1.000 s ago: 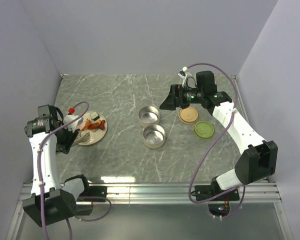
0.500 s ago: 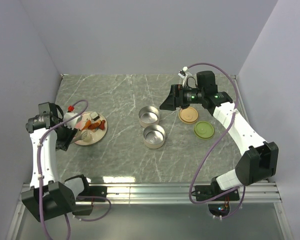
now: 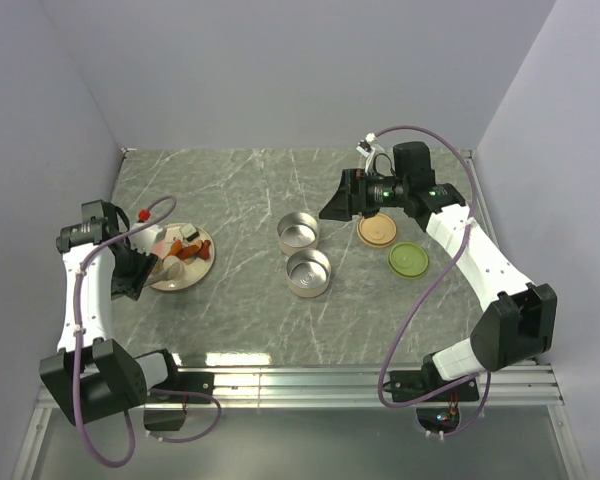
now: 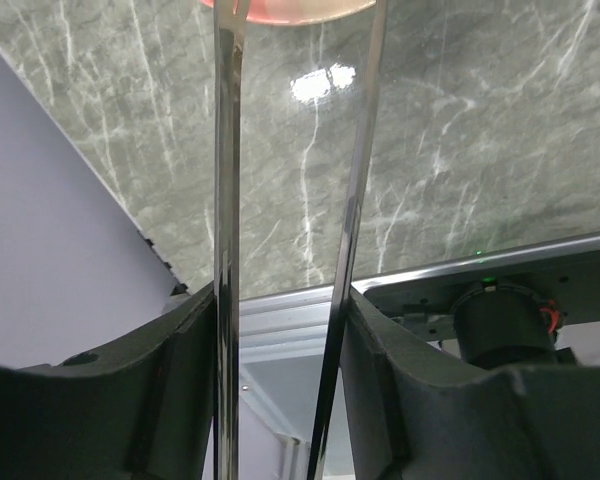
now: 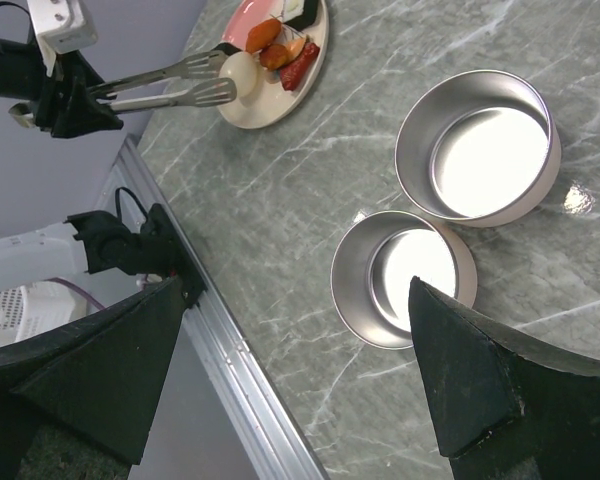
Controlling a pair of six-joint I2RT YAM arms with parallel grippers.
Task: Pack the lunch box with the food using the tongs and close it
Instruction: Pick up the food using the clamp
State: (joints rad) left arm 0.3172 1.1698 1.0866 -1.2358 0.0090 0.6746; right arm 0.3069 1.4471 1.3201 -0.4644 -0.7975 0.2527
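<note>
Clamping the tongs (image 4: 226,200), the left gripper (image 4: 280,340) rests their tips beside the whitish ball (image 5: 242,70) on the plate (image 5: 267,118). Right of the plate, the right gripper (image 3: 335,205) gapes wide

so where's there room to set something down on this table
Bare marble between the plate and the tins, behind the tins toward the back wall, and the near strip by the rail. Crowded: right of the tins, around the orange lid, green lid and right gripper; the plate carries food, tongs reaching over it.
</note>
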